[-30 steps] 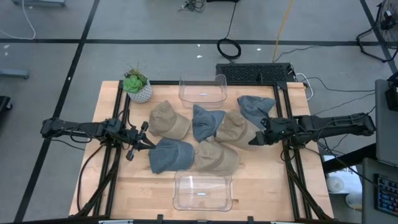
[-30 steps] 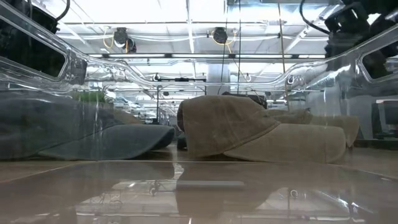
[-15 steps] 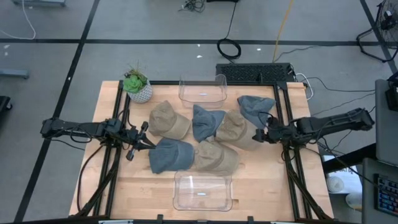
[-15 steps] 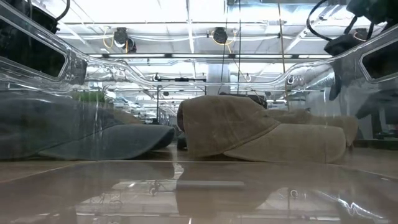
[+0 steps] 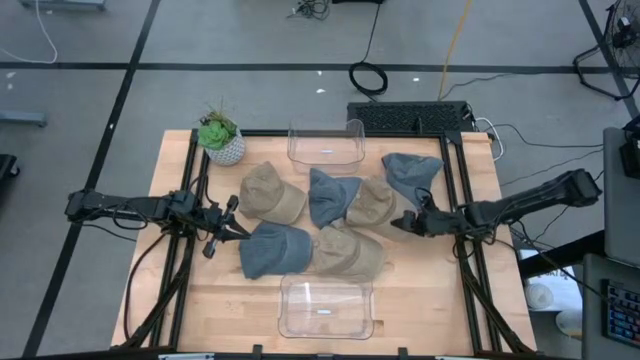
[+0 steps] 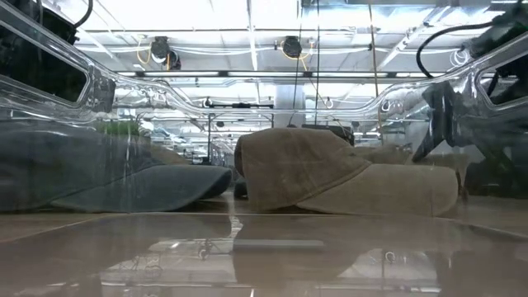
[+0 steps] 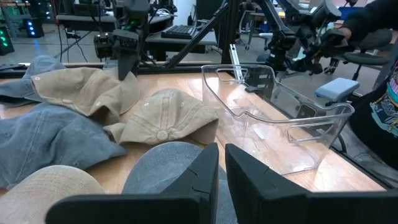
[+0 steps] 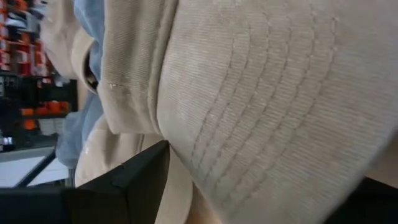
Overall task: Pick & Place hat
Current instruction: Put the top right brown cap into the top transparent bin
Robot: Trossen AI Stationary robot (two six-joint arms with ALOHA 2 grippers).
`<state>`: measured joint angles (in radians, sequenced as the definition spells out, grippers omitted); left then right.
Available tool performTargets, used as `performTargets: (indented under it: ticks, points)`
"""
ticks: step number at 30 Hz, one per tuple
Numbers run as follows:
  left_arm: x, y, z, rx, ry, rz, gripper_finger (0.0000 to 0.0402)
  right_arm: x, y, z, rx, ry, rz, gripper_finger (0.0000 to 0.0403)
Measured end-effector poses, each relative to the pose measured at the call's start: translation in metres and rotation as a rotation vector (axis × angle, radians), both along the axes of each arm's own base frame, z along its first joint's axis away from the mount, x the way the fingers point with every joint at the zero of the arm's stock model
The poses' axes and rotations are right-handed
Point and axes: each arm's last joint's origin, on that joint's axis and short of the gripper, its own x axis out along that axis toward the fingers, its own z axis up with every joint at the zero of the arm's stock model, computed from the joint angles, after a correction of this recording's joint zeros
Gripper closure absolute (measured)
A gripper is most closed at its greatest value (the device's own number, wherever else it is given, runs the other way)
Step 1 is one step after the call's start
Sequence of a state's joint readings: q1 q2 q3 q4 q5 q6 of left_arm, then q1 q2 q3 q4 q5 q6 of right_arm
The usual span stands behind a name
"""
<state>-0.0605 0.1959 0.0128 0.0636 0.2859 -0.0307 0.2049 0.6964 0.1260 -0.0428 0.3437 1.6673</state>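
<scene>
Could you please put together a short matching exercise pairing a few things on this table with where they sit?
Things:
1. potted plant
2. right gripper
3. left gripper
4. empty clear bin

Places:
A. at the near edge of the table, in front of the hats
B. at the tan hat on the right of the pile
C. in the far left corner of the table
D. beside the blue hat on the left of the pile

Pairs: 1-C, 2-B, 3-D, 4-A

I work in a robotics lab. Beyond my wooden table point(image 5: 200, 300) run floor cables point(image 5: 368, 75), equipment racks point(image 7: 93, 22) and ceiling ducts point(image 6: 247, 74).
</scene>
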Motion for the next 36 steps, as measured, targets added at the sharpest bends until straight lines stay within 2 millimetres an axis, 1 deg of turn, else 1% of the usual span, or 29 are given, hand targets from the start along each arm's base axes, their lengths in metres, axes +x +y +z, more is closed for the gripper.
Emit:
performTargets:
  ticks: [8, 11, 14, 16, 19, 22, 26, 27, 28, 34, 36]
  points:
    - [0.000, 0.000, 0.000, 0.000, 0.000, 0.000, 0.0364, -0.005, 0.002, -0.010, 0.006, -0.003, 0.001, 0.0133]
    - [0.000, 0.000, 0.000, 0.000, 0.000, 0.000, 0.0364, -0.002, 0.002, -0.006, -0.015, -0.052, -0.014, 0.0135]
    - [0.000, 0.000, 0.000, 0.000, 0.000, 0.000, 0.0364, 0.001, 0.001, 0.000, -0.074, -0.120, -0.034, 0.0150]
    - [0.000, 0.000, 0.000, 0.000, 0.000, 0.000, 0.0364, 0.004, 0.001, 0.004, -0.105, -0.162, -0.033, 0.0169]
    - [0.000, 0.000, 0.000, 0.000, 0.000, 0.000, 0.0364, 0.005, 0.002, 0.006, -0.152, -0.172, -0.005, 0.0216]
    - [0.000, 0.000, 0.000, 0.000, 0.000, 0.000, 0.0364, 0.007, 0.002, 0.012, -0.176, -0.216, 0.014, 0.0281]
    - [0.000, 0.000, 0.000, 0.000, 0.000, 0.000, 0.0364, 0.010, 0.003, 0.017, -0.224, -0.266, 0.041, 0.0378]
    - [0.000, 0.000, 0.000, 0.000, 0.000, 0.000, 0.0364, 0.011, 0.003, 0.021, -0.234, -0.295, 0.045, 0.0389]
    - [0.000, 0.000, 0.000, 0.000, 0.000, 0.000, 0.0364, 0.012, 0.004, 0.024, -0.244, -0.327, 0.048, 0.0392]
    - [0.000, 0.000, 0.000, 0.000, 0.000, 0.000, 0.0364, 0.016, 0.004, 0.055, -0.393, -0.589, 0.049, 0.0398]
    - [0.000, 0.000, 0.000, 0.000, 0.000, 0.000, 0.0364, 0.016, 0.004, 0.063, -0.449, -0.651, 0.047, 0.0398]
